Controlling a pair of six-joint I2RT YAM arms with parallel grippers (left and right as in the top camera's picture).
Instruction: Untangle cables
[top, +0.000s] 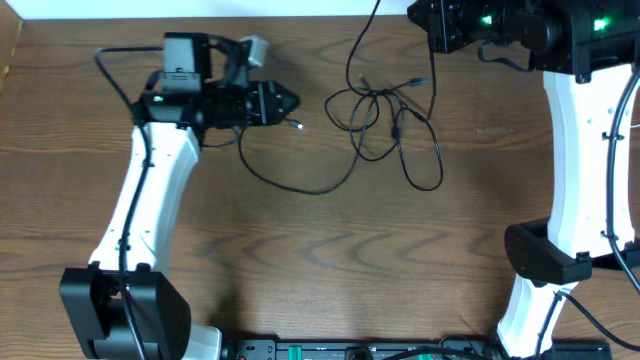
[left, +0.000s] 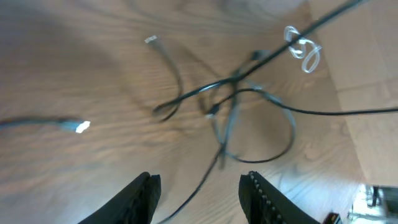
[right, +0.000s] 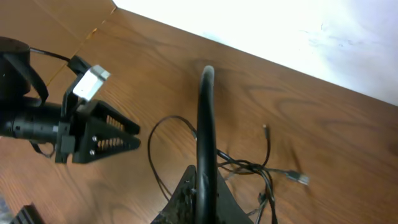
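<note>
Overhead, the black cable (top: 375, 100) lies knotted on the counter (top: 300, 250); the left end effector (top: 285, 103) sits just left of the knot, the right end effector (top: 420, 18) just beyond it to the right; left wrist view: the left end effector's jaws are partly open and empty, short of the knot; right wrist view: the right end effector is clamped on a black cable strand rising above the knot.

Two robot arms are counted, the left arm (top: 150, 200) and the right arm (top: 580, 130), each with one gripper: the left gripper (left: 199, 186) and the right gripper (right: 199, 186). One black cable (right: 206, 124) and one white cable (left: 303, 48) are seen, and one table (top: 300, 260).
</note>
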